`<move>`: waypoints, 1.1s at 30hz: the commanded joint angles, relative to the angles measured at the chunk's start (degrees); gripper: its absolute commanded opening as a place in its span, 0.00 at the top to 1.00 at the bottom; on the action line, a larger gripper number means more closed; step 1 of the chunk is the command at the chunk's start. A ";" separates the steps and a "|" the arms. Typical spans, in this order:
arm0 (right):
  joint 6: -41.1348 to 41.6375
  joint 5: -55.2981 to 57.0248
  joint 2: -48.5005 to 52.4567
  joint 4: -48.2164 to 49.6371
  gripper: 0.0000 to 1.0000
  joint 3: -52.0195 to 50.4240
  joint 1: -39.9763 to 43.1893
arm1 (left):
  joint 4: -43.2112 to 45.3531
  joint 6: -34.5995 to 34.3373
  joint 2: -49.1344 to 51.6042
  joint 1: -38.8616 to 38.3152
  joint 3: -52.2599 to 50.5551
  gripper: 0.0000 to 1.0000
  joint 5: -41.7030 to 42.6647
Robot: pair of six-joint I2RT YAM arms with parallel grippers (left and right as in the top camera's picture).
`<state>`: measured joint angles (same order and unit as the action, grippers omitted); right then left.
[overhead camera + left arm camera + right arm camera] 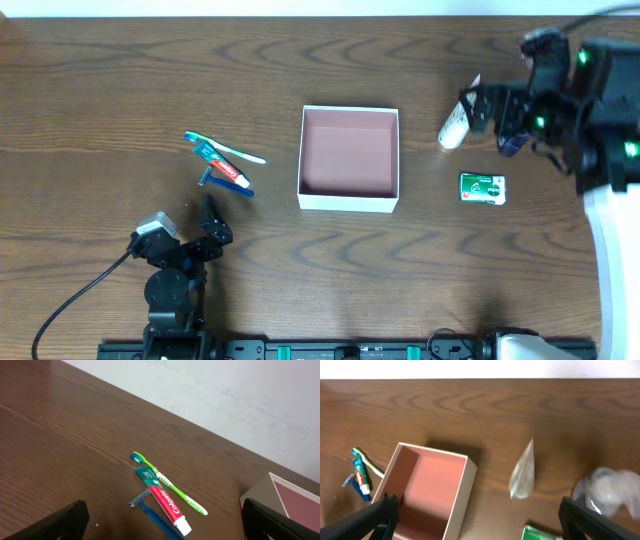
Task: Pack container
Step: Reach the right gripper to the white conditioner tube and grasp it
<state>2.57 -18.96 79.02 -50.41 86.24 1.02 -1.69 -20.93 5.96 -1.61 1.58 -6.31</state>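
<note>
Overhead: container point(349, 202) sits mid-table, open side up, reddish-brown floor bare. Left of it, well apart, a cluster: green toothbrush point(226, 149), toothpaste tube point(222, 166), blue razor point(229, 183), the paste lying between the other two. Left gripper point(213, 222) raised over the table, just below the cluster, touching none of it. To the container's right, a white tube point(454, 124) and a green box point(482, 188). Right gripper point(488, 115) well above the white tube, not touching it. Left wrist: both fingers point(62, 521) spread wide at the frame's lower corners, nothing between them. Toothbrush, paste and razor lie ahead on the wood, paste overlapping the razor handle. One white corner of the container shows at far right. Right wrist: fingers point(367, 521) released, wide apart, gripping nothing. Container ahead to the left; blurred white tube near centre, apart from both fingers. Green box at the lower edge. A pale rounded item point(607, 487) at right, too blurred to identify.
</note>
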 commanded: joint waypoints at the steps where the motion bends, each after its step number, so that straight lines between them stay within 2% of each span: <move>1: -1.77 -1.84 3.54 1.22 0.01 1.68 -0.33 | -1.86 0.57 0.00 0.20 -1.36 0.02 -0.31; 3: -3.23 -1.11 5.60 2.47 0.02 1.68 -0.33 | -1.86 0.57 0.00 0.20 -1.36 0.02 -0.31; 7: -0.61 5.29 9.29 3.06 0.05 1.68 -0.35 | -1.86 0.57 0.00 0.20 -1.36 0.02 -0.31; 11: 0.87 10.16 12.11 3.56 0.14 1.68 -0.39 | -1.86 0.57 0.00 0.20 -1.36 0.02 -0.31; 23: 3.13 14.10 18.84 4.70 0.22 1.66 -2.47 | -1.86 0.57 0.00 0.20 -1.36 0.02 -0.31; 28: 3.65 14.51 21.81 5.22 0.28 1.66 -2.64 | -1.86 0.57 0.00 0.20 -1.36 0.02 -0.31; 30: 3.89 14.49 22.82 5.49 0.31 1.66 -2.64 | -1.86 0.57 0.00 0.20 -1.36 0.02 -0.31; 33: 4.26 14.53 23.78 5.90 0.42 1.66 -2.64 | -1.86 0.57 0.00 0.20 -1.36 0.02 -0.31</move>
<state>5.85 -5.26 102.19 -44.93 86.65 -1.15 -1.69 -20.93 5.96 -1.61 1.58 -6.31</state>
